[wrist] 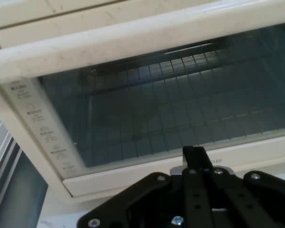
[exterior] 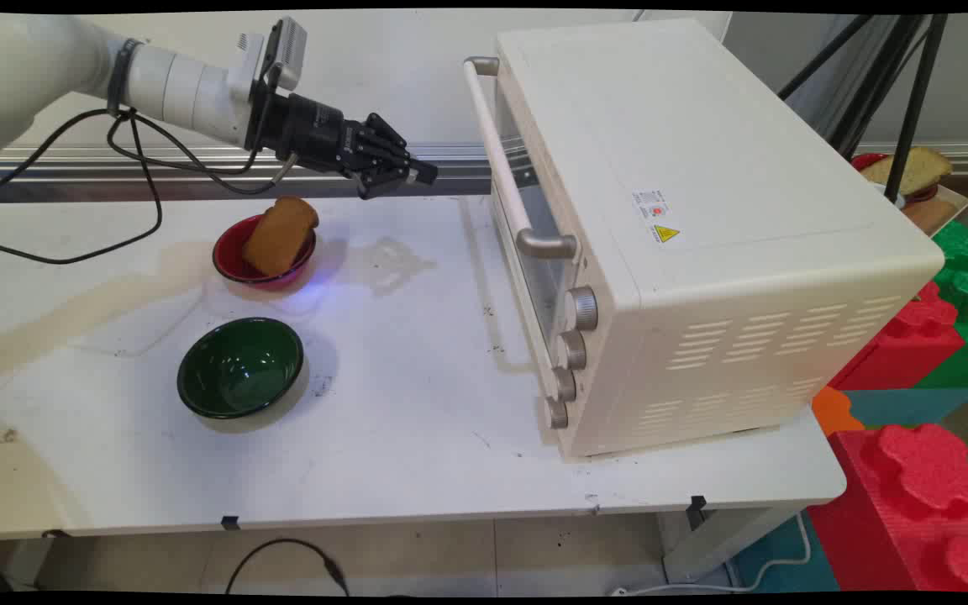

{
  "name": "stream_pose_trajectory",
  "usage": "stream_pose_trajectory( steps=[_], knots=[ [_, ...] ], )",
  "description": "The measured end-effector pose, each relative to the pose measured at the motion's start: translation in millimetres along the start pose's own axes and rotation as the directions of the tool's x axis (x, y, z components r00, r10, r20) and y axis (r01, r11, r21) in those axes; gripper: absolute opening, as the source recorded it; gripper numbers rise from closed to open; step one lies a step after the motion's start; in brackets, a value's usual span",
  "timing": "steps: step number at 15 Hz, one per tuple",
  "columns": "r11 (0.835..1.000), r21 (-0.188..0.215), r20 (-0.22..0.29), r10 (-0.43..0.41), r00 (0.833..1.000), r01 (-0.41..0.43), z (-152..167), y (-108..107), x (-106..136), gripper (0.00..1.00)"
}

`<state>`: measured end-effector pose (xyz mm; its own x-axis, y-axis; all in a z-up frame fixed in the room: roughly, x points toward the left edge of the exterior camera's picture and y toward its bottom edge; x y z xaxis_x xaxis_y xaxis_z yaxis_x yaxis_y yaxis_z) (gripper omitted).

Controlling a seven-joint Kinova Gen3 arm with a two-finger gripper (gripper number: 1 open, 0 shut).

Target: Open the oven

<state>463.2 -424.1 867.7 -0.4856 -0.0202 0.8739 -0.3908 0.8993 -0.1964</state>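
Main view: hand [exterior: 422, 174] closed, empty, raised over desk [exterior: 417, 403] near far edge, pointing at oven [exterior: 702, 210] handle [exterior: 507, 176]. Bread [exterior: 280, 234] in red bowl [exterior: 232, 260] below; green bowl [exterior: 240, 368] nearer.
Hand view: fingers [wrist: 194, 159] together before oven's glass door [wrist: 171, 114], shut.

One toaster oven [exterior: 686, 227], two bowls: red [exterior: 232, 260], green [exterior: 240, 367]; two bread slices [exterior: 280, 235].

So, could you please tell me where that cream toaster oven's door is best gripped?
Probably on the cream bar handle with metal ends, across the top of the glass door of the cream toaster oven. It stands proud of the door, so fingers could close around it from the front, where the black gripper faces it.
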Motion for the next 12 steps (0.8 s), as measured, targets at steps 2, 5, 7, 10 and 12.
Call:
stream_pose_trajectory(
  steps=[2, 5, 7, 10, 12],
  knots=[
    [1.0, -0.001, 0.001, 0.007, 1.0, -0.007, -4.6, -0.9, 1.9, 0.0],
    [1.0, -0.001, 0.004, 0.011, 1.0, -0.011, -16.0, -0.4, 2.7, 0.0],
    [1.0, -0.003, 0.007, 0.011, 1.0, -0.011, -27.4, 0.8, 3.0, 1.0],
    [1.0, -0.009, 0.02, 0.002, 1.0, -0.002, -48.0, 4.2, 1.5, 1.0],
    [1.0, -0.012, 0.031, -0.011, 0.999, 0.012, -63.3, 7.7, -0.8, 1.0]
  ],
)
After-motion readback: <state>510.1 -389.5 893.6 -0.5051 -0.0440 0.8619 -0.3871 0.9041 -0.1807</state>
